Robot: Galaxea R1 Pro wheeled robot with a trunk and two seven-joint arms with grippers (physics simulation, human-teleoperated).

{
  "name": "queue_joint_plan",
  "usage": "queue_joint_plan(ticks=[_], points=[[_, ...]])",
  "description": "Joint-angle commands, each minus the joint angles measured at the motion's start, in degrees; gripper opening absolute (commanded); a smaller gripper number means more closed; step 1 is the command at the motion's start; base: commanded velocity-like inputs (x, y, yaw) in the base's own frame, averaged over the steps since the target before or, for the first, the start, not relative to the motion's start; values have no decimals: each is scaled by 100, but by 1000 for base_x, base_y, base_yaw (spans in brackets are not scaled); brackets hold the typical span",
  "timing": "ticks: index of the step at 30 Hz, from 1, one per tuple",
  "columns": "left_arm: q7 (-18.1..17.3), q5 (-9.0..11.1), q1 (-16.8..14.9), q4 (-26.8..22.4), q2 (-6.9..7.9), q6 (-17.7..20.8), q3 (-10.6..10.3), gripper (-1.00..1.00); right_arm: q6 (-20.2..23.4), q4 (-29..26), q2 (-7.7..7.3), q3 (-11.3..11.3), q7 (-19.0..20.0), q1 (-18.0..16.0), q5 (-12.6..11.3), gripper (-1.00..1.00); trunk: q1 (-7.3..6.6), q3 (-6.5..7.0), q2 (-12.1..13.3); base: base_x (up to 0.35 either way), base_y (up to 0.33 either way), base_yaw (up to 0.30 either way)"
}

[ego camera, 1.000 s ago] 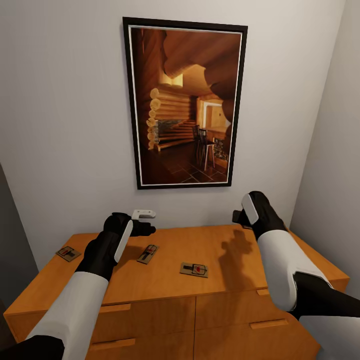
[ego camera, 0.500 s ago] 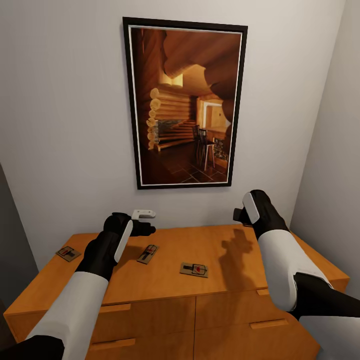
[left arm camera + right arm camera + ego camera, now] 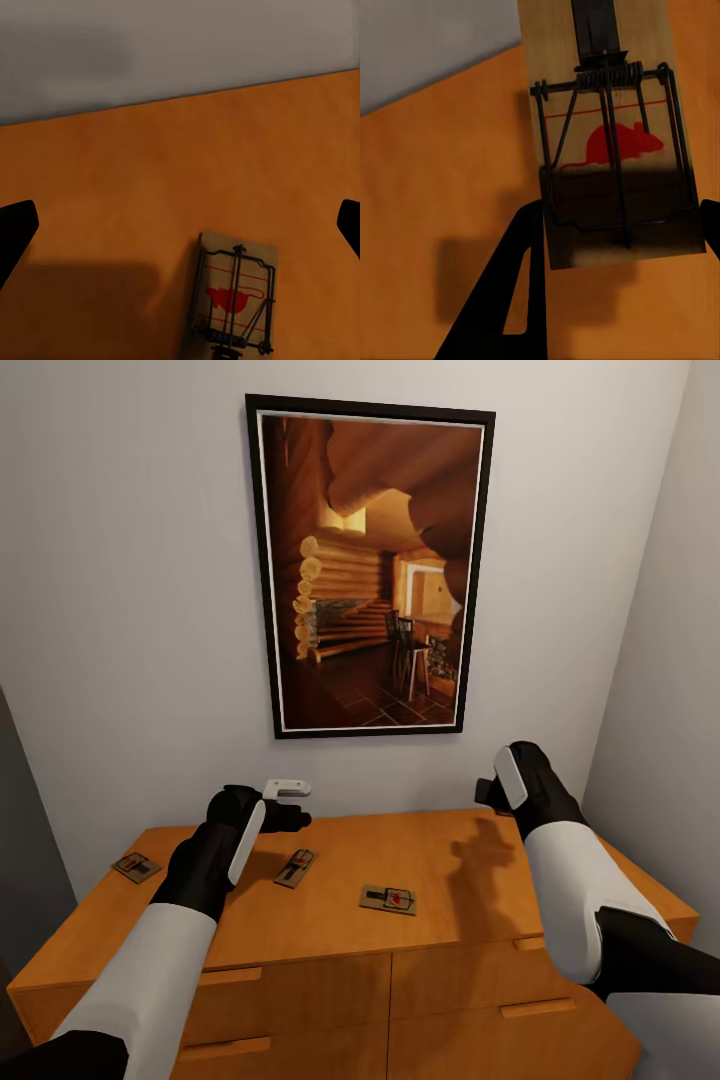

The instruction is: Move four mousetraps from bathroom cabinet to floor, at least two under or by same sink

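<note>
Three mousetraps lie on the cabinet [image 3: 300, 920] top: one [image 3: 137, 867] near its left edge, a second [image 3: 296, 867] just right of the left claw [image 3: 290, 818], whose fingers are spread wide and empty, and a third [image 3: 388, 899] at mid-top. Farther right, the right claw [image 3: 487, 792] hovers near the wall, gripping a fourth mousetrap [image 3: 611, 142].

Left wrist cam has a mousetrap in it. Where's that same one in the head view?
Head view: likely the middle mousetrap, on the cabinet top, just in front of the left gripper.
Left wrist view: flat on the orange top, away from the wall.
Shared landmark: the cabinet's back edge against the wall.
</note>
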Motion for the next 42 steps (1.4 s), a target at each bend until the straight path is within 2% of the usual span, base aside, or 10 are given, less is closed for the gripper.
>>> queue_joint_plan(ticks=[1, 28, 42], points=[[-1, 10, -4, -5, 0, 24, 0, 100, 4, -7, 3, -20, -49, -3, -71, -100, 0, -7, -4, 0, 0, 0], [-1, 4, -4, -9, 15, 31, -5, 100, 4, 20, -4, -11, -40, 4, -77, -100, 0, -7, -4, -3, 0, 0], [-1, 1, -4, -5, 18, 39, -8, 100, 4, 46, -4, -11, -40, 4, -75, -100, 0, -7, -4, -248, 0, 0]])
